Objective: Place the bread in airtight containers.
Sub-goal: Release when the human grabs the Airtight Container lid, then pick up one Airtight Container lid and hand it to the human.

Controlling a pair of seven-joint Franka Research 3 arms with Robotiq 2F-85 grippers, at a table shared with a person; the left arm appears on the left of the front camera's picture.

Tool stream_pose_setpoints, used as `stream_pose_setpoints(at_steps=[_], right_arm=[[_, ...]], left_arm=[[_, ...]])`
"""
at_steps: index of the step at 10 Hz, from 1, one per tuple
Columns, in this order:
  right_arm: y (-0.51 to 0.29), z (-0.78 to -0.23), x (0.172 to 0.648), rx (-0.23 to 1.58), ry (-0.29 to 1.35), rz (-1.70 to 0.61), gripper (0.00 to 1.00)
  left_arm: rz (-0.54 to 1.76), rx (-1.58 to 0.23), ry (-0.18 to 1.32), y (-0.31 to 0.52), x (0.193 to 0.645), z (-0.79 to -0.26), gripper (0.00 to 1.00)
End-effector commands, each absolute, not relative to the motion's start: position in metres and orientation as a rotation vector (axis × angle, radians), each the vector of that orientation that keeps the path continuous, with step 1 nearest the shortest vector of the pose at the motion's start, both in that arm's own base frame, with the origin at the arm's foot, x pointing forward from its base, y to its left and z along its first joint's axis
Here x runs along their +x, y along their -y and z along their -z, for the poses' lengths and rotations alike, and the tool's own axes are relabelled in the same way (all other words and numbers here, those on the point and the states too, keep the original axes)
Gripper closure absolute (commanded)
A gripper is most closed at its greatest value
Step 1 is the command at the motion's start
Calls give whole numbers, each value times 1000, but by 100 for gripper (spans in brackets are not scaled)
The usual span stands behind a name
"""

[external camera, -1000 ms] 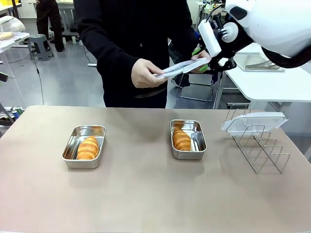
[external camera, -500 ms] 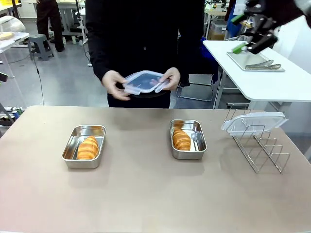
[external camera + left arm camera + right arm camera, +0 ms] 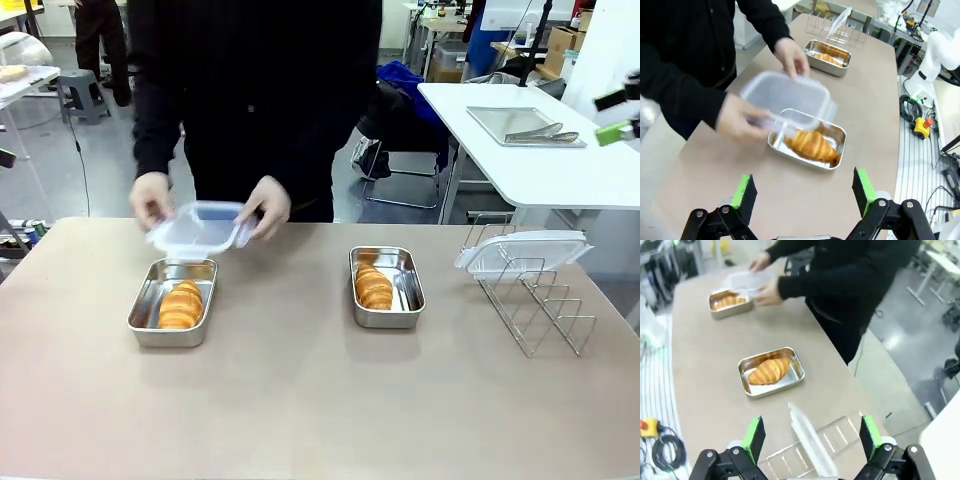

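Two steel pans rest on the tan table, each with a croissant inside. The left pan (image 3: 150, 300) holds one croissant (image 3: 181, 305), the right pan (image 3: 400, 290) another croissant (image 3: 374, 288). Both of the person's hands hold a clear lid (image 3: 198, 230) just above the left pan's far end. My left gripper (image 3: 804, 189) is open short of that pan (image 3: 835, 137) and its croissant (image 3: 810, 145), with the lid (image 3: 787, 100) beyond. High up to the right of the other pan (image 3: 771, 387), my right gripper (image 3: 812, 437) is open, and it shows at the right edge in the front view (image 3: 618, 115).
A wire rack (image 3: 535, 300) stands at the table's right with a second clear lid (image 3: 522, 250) standing in its slots. Behind it, a white side table carries a flat metal tray (image 3: 510, 122) with tongs. The person stands at the far edge.
The person has taken the clear lid off my right gripper and brought it left and down over the left pan. My right arm has drawn back to the right.
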State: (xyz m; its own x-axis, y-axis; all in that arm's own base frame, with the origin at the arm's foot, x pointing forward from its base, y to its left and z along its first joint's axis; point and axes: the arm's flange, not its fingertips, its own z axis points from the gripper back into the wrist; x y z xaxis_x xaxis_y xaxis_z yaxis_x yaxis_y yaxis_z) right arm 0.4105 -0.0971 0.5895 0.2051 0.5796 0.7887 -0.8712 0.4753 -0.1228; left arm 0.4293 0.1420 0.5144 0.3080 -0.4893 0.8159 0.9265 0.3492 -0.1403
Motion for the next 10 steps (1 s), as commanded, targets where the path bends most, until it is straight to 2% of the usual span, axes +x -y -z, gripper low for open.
stream_pose_setpoints(at_steps=[1, 10], right_arm=[[109, -579, 399, 405, 933, -986, 0], [126, -578, 396, 401, 903, -964, 0]], left_arm=[[1050, -704, 788, -140, 430, -516, 0], [1050, -704, 788, -140, 430, -516, 0]])
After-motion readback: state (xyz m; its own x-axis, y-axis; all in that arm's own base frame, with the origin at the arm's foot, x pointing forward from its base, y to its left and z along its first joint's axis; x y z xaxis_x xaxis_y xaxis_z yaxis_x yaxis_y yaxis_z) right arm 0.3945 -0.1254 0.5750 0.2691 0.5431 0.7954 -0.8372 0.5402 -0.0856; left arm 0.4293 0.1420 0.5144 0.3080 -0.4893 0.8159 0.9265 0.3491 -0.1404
